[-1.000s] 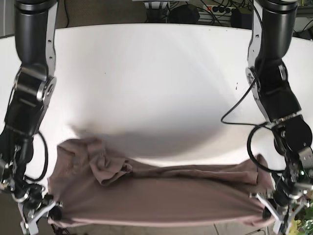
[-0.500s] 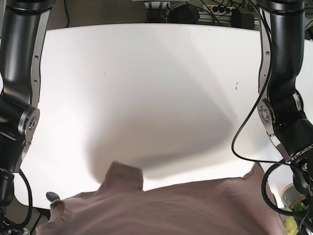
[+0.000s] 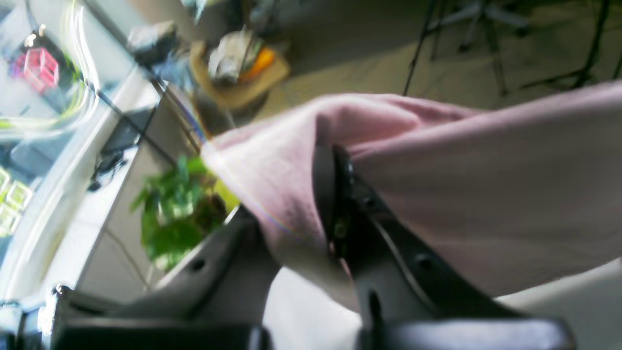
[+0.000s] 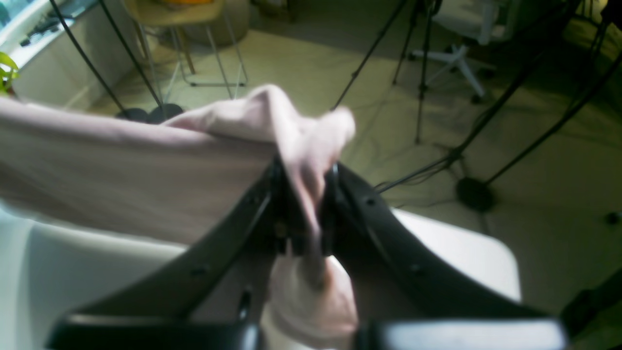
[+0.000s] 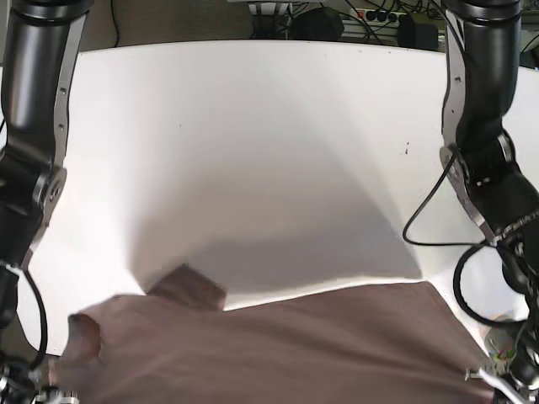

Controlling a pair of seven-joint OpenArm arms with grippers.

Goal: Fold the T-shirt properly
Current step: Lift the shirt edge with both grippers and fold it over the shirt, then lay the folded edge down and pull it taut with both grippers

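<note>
The left gripper (image 3: 296,228) and right gripper (image 4: 303,214) each pinch a corner of the pink shirt (image 5: 278,345), stretched across the base view's bottom. Uneven pulling could slip a corner free, dropping it in a heap on the table (image 5: 253,151).

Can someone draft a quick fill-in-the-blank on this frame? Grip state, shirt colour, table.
1. The T-shirt held between both arms is dusty ___ in colour.
2. The right gripper has its jaws ___ on a bunch of the fabric.
3. The left gripper holds the shirt's edge, and behind it stands a green ___.
4. The table under the shirt is ___ in colour.

Missing words: pink; shut; plant; white
</note>
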